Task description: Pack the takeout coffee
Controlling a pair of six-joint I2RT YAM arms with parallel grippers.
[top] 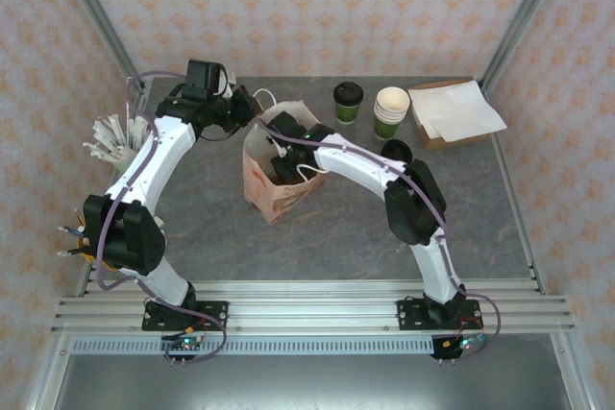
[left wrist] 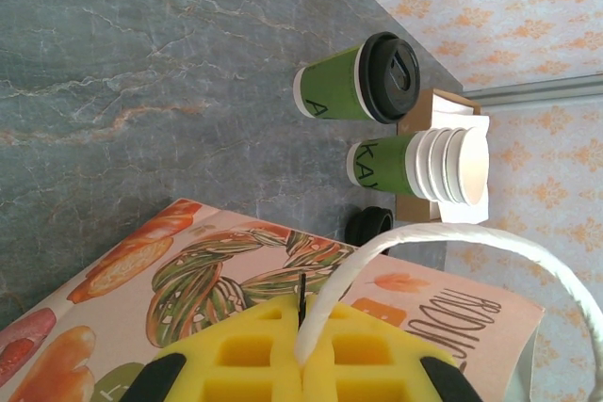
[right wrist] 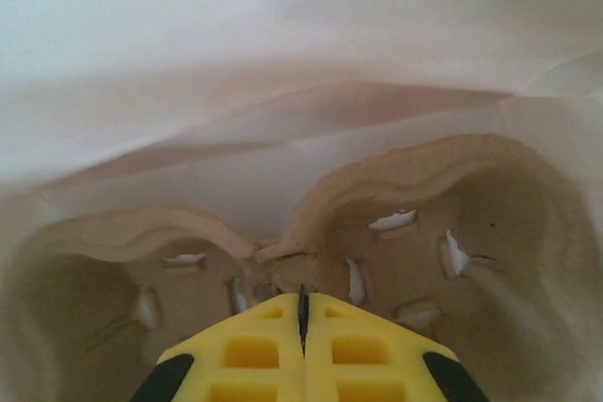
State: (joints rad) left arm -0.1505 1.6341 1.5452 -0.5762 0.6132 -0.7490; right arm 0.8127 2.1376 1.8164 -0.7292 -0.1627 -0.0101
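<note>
Jaws of left gripper (left wrist: 301, 313) pinched shut on white rope handle (left wrist: 443, 231) of printed paper bag (left wrist: 236, 270). Right gripper (right wrist: 302, 298) sat closed inside it, over moulded pulp cup carrier (right wrist: 377, 195).

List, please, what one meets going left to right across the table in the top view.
bundle of white sticks → printed paper bag → lidded dark-green paper cup → stack of lidless green cups → white paper sheets

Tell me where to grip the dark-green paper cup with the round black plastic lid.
The lidded green cup stands upright, with the stack of lidless cups close on its right. Probably pinch its paper wall below the lid, coming level from the near side.
</note>
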